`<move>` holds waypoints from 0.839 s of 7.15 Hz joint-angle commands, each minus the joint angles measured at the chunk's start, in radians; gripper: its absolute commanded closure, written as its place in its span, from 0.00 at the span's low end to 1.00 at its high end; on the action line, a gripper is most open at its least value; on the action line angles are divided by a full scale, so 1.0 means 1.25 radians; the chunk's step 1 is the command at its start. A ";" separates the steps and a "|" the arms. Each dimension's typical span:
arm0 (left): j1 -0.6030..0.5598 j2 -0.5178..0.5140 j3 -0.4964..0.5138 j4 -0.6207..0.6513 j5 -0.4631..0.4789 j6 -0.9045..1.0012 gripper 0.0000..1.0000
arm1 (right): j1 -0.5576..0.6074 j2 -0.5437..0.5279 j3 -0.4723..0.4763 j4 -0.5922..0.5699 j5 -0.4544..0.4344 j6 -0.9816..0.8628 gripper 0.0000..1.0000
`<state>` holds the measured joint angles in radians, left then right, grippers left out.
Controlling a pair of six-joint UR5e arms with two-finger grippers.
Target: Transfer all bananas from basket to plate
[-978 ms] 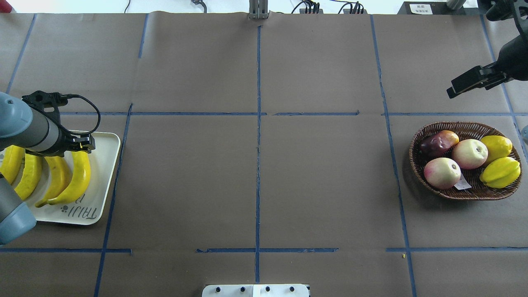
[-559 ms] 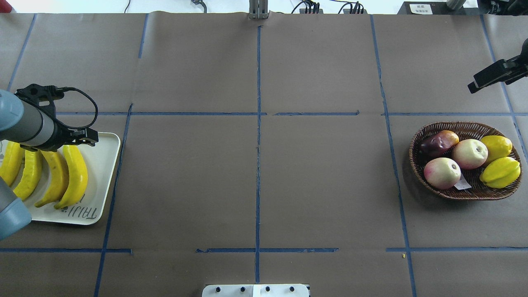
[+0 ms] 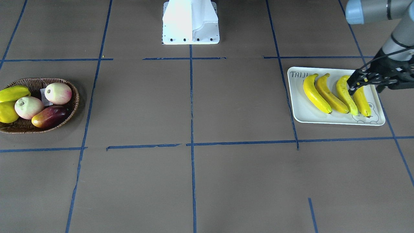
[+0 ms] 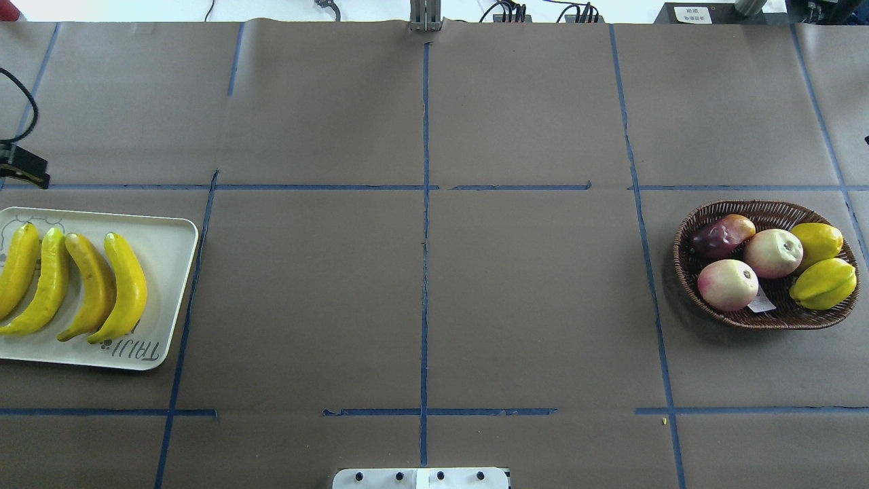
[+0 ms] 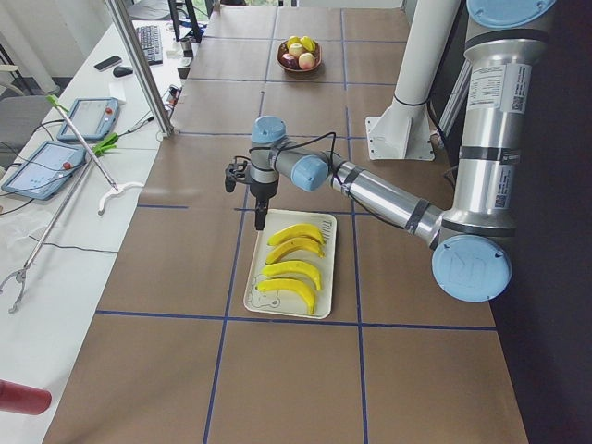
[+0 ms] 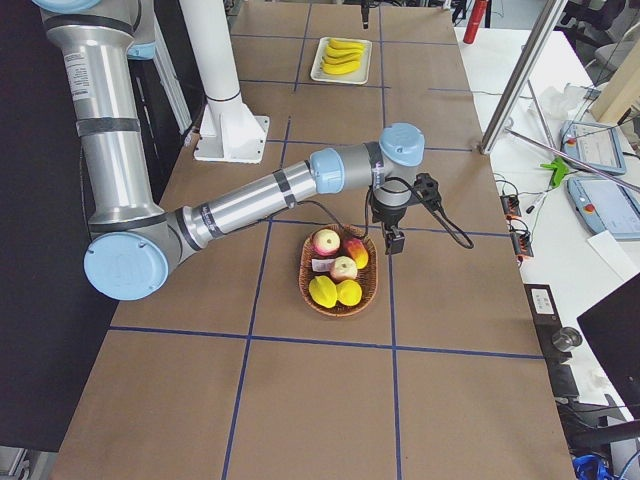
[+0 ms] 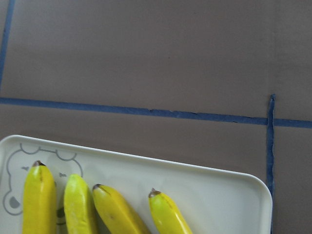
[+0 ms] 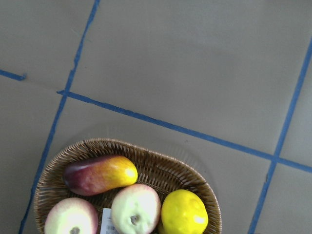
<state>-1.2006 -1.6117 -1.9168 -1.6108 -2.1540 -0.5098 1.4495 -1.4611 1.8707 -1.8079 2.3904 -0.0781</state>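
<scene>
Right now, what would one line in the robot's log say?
bananas: four on plate | basket: no bananas | left tool: near plate's far edge, holding nothing | task: looks done

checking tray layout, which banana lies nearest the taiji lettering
The end banana with bare plate beside it, its tip by the lettering; the other three lie farther off.

The left arm [image 5: 388, 199] and right arm [image 6: 250, 200] were silver-grey tubes with pale blue joint caps and white printed labels on their upright segments. The left gripper [image 5: 260, 222] and right gripper [image 6: 393, 243] were black, each trailing a looped black cable. The white base [image 3: 190, 21] carried dark screws.
</scene>
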 commanded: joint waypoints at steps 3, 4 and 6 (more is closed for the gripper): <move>-0.298 0.020 0.299 0.034 -0.283 0.547 0.00 | 0.054 -0.078 -0.007 -0.001 0.041 -0.015 0.00; -0.323 0.020 0.298 0.041 -0.282 0.547 0.00 | 0.054 -0.076 -0.008 -0.001 0.040 -0.016 0.00; -0.356 0.020 0.285 0.044 -0.276 0.544 0.00 | 0.055 -0.089 0.004 -0.002 0.028 -0.015 0.00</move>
<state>-1.6231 -1.5871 -1.5552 -1.5585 -2.5028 0.1670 1.5184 -1.5619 1.8711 -1.8090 2.4320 -0.0985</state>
